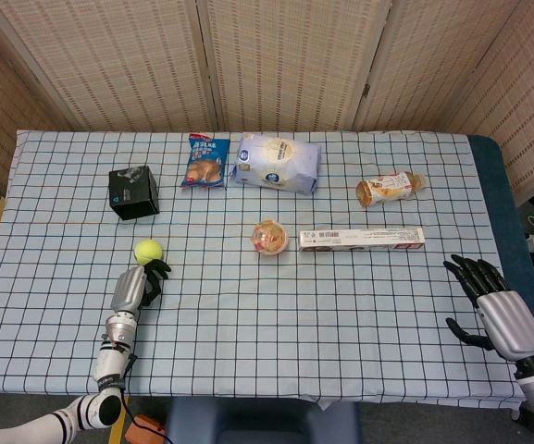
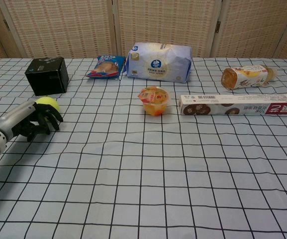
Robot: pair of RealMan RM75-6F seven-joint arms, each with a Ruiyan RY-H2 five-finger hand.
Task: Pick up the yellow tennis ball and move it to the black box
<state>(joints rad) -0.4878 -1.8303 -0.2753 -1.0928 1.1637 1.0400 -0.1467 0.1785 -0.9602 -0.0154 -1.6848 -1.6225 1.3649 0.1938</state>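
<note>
The yellow tennis ball (image 1: 148, 250) (image 2: 47, 103) lies on the checked cloth, a short way in front of the black box (image 1: 133, 191) (image 2: 47, 75). My left hand (image 1: 137, 287) (image 2: 30, 121) sits just behind the ball on its near side. Its dark fingers (image 2: 50, 118) are partly curled and reach the ball's lower edge without closing around it. At the table's right edge my right hand (image 1: 493, 301) hovers with its fingers spread and nothing in it; only the head view shows it.
A blue snack packet (image 1: 206, 162) and a pale lavender pack of tissues lie at the back. A fruit cup (image 1: 271, 237), a long biscuit box (image 1: 362, 239) and a bottle on its side (image 1: 389, 189) occupy the middle and right.
</note>
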